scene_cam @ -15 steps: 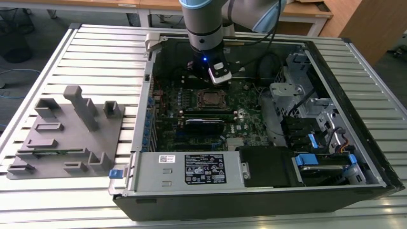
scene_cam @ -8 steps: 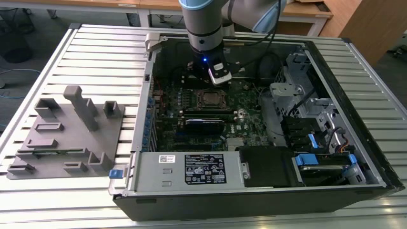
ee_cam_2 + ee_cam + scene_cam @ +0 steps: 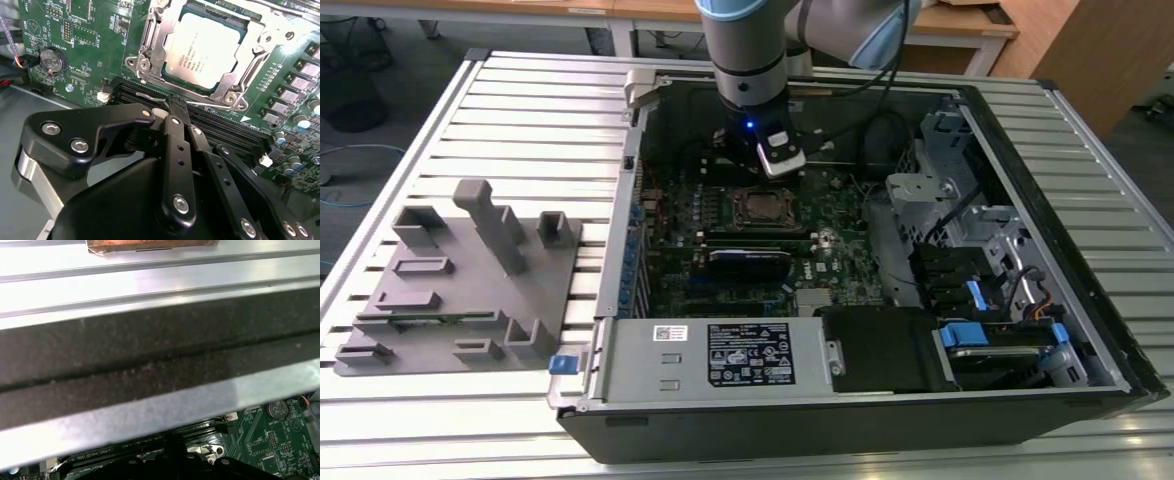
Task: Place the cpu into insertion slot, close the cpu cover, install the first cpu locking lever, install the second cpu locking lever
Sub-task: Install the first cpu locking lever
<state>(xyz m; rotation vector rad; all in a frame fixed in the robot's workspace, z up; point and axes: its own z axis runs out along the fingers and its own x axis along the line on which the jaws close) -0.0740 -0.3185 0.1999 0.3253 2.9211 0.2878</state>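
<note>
Silver-grey cpu (image 3: pixel 207 47) is seen seated in the insertion slot (image 3: pixel 758 207) on the green motherboard (image 3: pixel 95 30), inside the open computer case (image 3: pixel 854 432). The cpu is framed on all sides by the cpu cover (image 3: pixel 149 37), which is laid flat over its edges, the metal top showing through the window. A thin wire locking lever (image 3: pixel 215 105) is run along the cover's edge just beside the cpu, between it and the long black memory slots (image 3: pixel 225 132). The gripper (image 3: pixel 176 106) is positioned right at that lever, fingers drawn together with no gap visible between the tips; whether the wire is actually pinched cannot be told. In the exterior view the gripper (image 3: pixel 781 168) is held low on the arm (image 3: pixel 747 50), just above the cpu's far side. A round coin battery (image 3: pixel 53 59) is mounted on the board well apart from the cpu. Outside the case, further from the cpu toward the exterior view's left, a grey fixture block (image 3: pixel 454 280) is set on the slatted metal table (image 3: pixel 520 110).
</note>
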